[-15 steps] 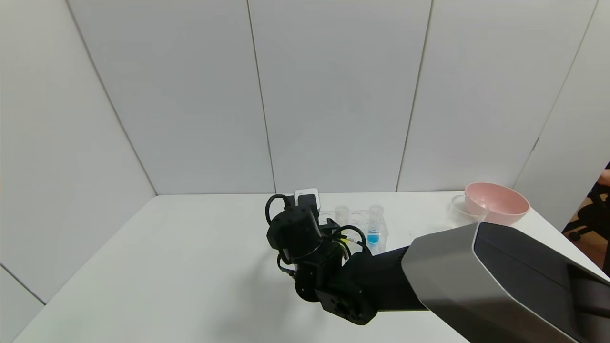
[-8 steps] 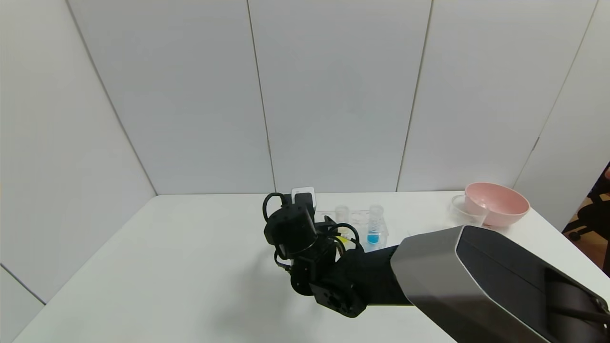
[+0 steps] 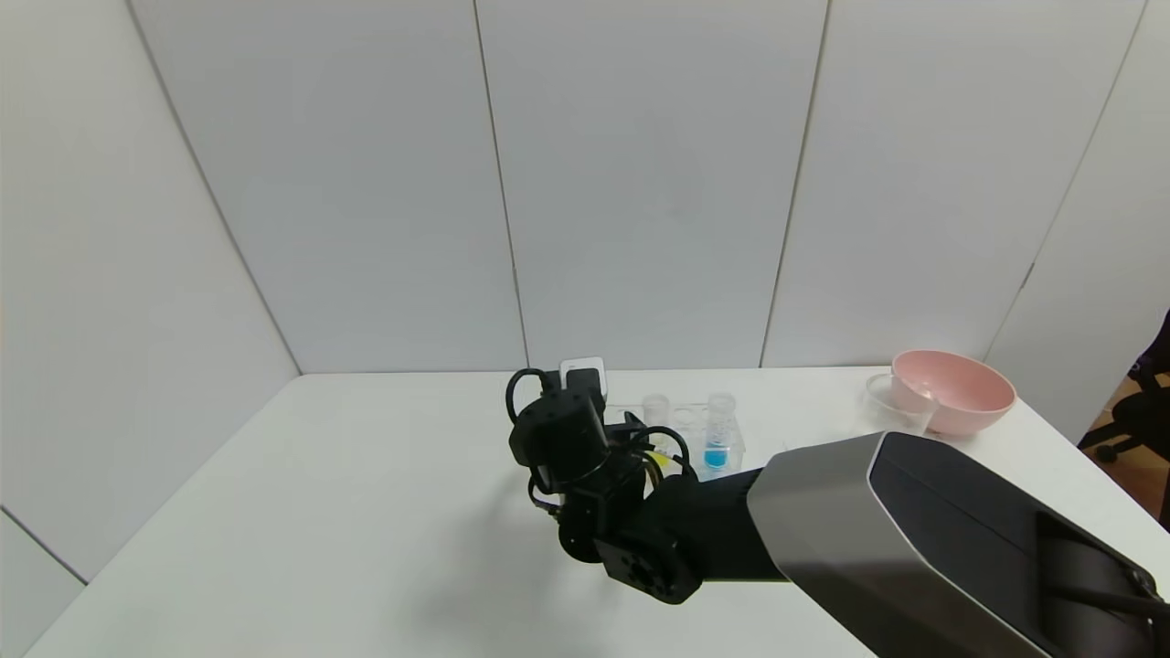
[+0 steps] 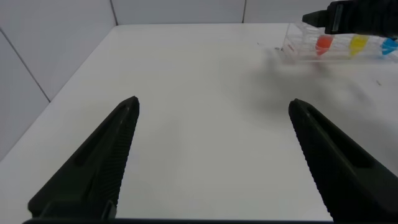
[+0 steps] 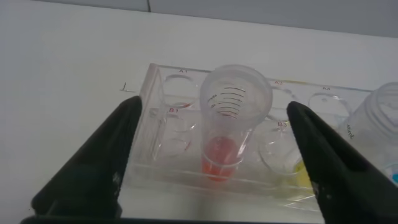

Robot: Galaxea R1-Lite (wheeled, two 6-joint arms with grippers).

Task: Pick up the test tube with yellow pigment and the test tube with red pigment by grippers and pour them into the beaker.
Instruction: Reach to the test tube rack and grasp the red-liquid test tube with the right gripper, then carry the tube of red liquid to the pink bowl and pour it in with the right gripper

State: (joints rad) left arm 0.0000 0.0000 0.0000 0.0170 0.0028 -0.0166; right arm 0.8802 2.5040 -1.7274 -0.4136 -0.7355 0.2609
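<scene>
- The right claw (image 5: pixel 211 155) is over at the clear tube rack (image 5: pixel 163 127) in the middle of the white desk (image 3: pixel 366 512), toward the far side. Its two black fingers (image 5: pixel 93 168) are spread wide, one on each side of the test tube with red pigment (image 5: pixel 227 124), and neither one touches it.
- That red tube stands upright in the rack, orange-red liquid at the bottom, and nothing has hold of it.
- The test tube with yellow pigment (image 5: pixel 298 171) is in the rack just to the right of the red one; only a bit of yellow shows in the right wrist view.
- The left wrist view shows red, yellow (image 4: pixel 359 42) and blue (image 4: pixel 389 45) lined up in the rack, with the right arm's claw over them.
- In the head view the right arm (image 3: pixel 877 539) covers most of the rack, so only the blue tube (image 3: pixel 718 429) is clearly visible there.
- The beaker (image 3: pixel 894 404) sits on the far right of the desk, right up against the pink bowl (image 3: pixel 955 388), well apart from the rack.
- The left claw (image 4: pixel 211 155) hangs well above bare desk on the left, fingers wide apart and holding nothing.
</scene>
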